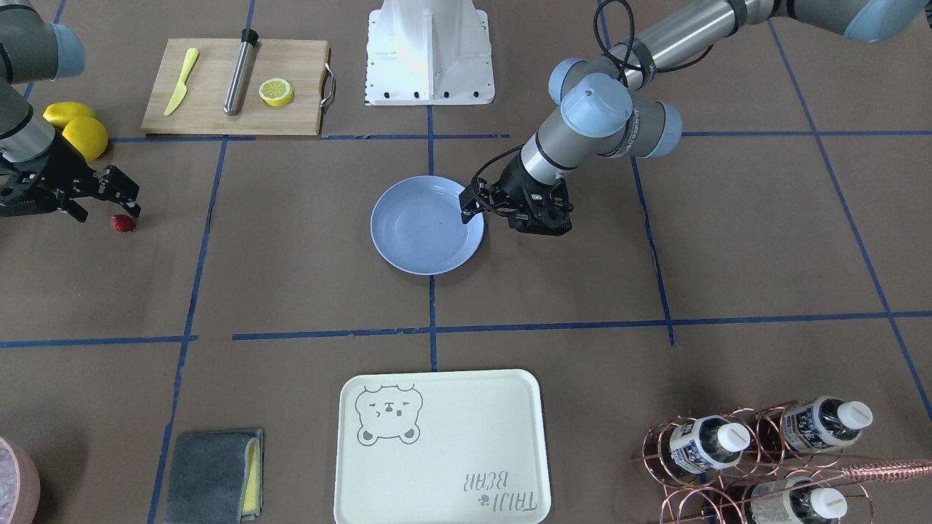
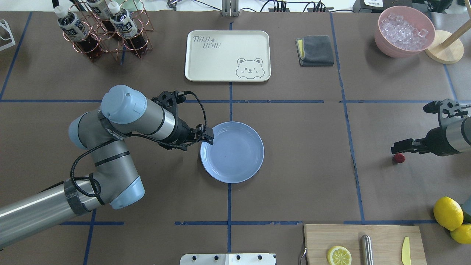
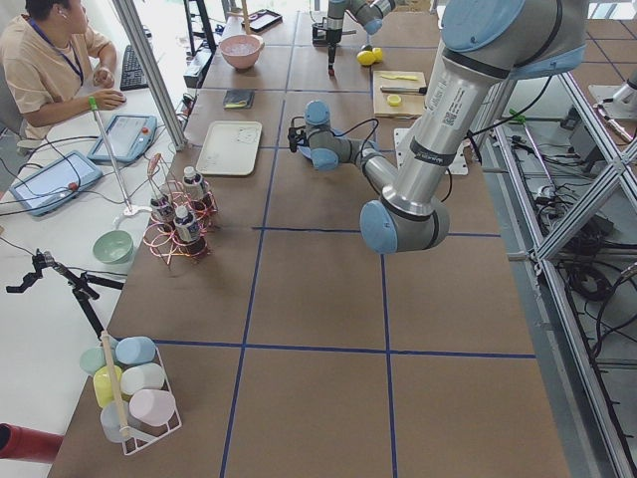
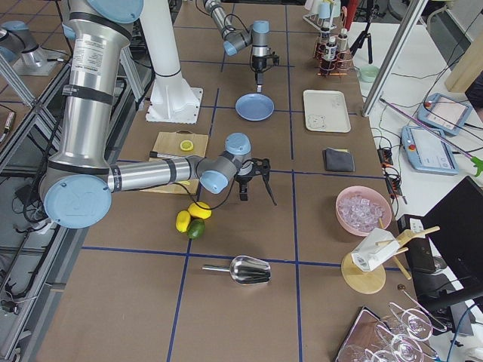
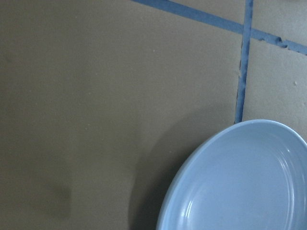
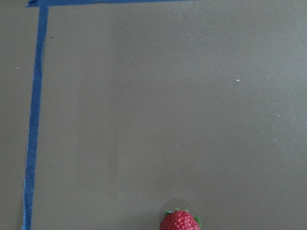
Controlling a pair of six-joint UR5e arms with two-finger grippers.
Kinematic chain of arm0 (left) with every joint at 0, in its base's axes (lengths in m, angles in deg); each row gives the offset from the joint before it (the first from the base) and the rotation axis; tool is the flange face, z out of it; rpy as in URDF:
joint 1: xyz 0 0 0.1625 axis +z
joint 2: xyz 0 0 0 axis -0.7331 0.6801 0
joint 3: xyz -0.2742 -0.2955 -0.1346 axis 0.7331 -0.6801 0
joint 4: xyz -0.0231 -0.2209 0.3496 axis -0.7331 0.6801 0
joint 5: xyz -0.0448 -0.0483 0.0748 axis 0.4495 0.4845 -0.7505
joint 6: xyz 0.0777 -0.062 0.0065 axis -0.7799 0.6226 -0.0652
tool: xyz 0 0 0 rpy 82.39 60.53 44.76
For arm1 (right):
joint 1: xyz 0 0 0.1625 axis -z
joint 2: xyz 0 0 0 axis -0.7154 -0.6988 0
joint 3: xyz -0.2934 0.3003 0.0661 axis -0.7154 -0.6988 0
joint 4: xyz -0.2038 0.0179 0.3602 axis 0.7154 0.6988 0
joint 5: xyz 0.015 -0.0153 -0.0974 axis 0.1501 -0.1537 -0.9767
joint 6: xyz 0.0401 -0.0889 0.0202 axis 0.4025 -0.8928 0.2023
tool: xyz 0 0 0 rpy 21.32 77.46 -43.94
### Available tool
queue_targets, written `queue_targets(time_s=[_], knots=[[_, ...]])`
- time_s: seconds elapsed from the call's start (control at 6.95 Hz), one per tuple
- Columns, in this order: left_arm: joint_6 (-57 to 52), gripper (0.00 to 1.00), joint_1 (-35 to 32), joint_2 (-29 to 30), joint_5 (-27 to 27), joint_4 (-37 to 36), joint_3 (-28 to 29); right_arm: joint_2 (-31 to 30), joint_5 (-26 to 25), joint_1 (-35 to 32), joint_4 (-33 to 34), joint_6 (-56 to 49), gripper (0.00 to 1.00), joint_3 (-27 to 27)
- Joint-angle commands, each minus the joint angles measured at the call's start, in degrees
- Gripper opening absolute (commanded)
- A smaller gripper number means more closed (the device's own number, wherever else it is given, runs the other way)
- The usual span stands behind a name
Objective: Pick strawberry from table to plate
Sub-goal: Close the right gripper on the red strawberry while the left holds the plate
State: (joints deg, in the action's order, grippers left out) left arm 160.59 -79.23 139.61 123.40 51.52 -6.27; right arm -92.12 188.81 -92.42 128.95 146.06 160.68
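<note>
1. Overhead exterior, far left: the left arm (image 2: 147,117) stretches toward the middle, and the left jaws sit at the left rim of the plate (image 2: 235,162); they are parted wide, though the left wrist view shows only plate and brown paper.
2. Middle: the plate lies flat on the surface (image 2: 301,176) beside a crossing of blue tape lines; it holds nothing, so no delivery is done.
3. Right of middle: the strawberry (image 2: 398,158) rests on the surface beyond a blue tape line, well apart from the plate.
4. Far right: the right arm (image 2: 454,138) comes in from the edge; the right jaws are spread wide and hold nothing; one tip is just beside the berry, with no contact that I can see.
5. Progress, as I judge it: only the approach is in hand; closing on the berry, lifting it, carrying it across to the plate and letting go are all left.
6. Heading: in the right wrist view the frame's bottom edge cuts off the strawberry (image 6: 180,221); green leaf tips peek out at both its sides, so the leafy end probably lies low or toward that edge; its long axis cannot be made out.
</note>
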Motion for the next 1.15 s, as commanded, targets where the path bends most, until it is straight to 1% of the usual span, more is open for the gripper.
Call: queue_targets(time_s=[0.0,0.14,0.29,0.43,0.58,0.72,0.86,1.01], knots=[[-0.03,0.99,-0.09,-0.12,-0.06,0.09,-0.09,0.16,-0.93,1.04,-1.6,0.32,0.97,-2.2],[-0.03,0.99,-0.09,-0.12,-0.06,0.0,-0.09,0.51,-1.02,1.56,-2.4,0.23,0.96,-4.05],[-0.03,0.99,-0.17,-0.12,-0.06,0.0,-0.09,0.6,-2.24,2.44,-2.32,0.32,0.94,-4.41],[-0.03,0.99,-0.26,-0.12,-0.06,0.0,-0.35,1.03,-2.34,2.62,-2.32,0.41,0.91,-4.42],[-0.03,0.99,-0.26,-0.12,-0.06,0.0,-0.35,1.12,-2.34,2.62,-2.32,0.41,0.78,-4.42],[-0.03,0.99,-0.26,-0.12,-0.06,0.0,-0.35,1.13,-2.42,2.62,-2.32,0.41,0.47,-4.42],[-0.03,0.99,-0.26,-0.12,-0.06,0.0,-0.35,1.21,-2.43,2.62,-2.32,0.41,0.35,-4.33],[-0.03,0.99,-0.26,-0.29,-0.06,0.0,-0.44,1.21,-2.95,2.54,-2.32,0.41,0.28,-4.24]])
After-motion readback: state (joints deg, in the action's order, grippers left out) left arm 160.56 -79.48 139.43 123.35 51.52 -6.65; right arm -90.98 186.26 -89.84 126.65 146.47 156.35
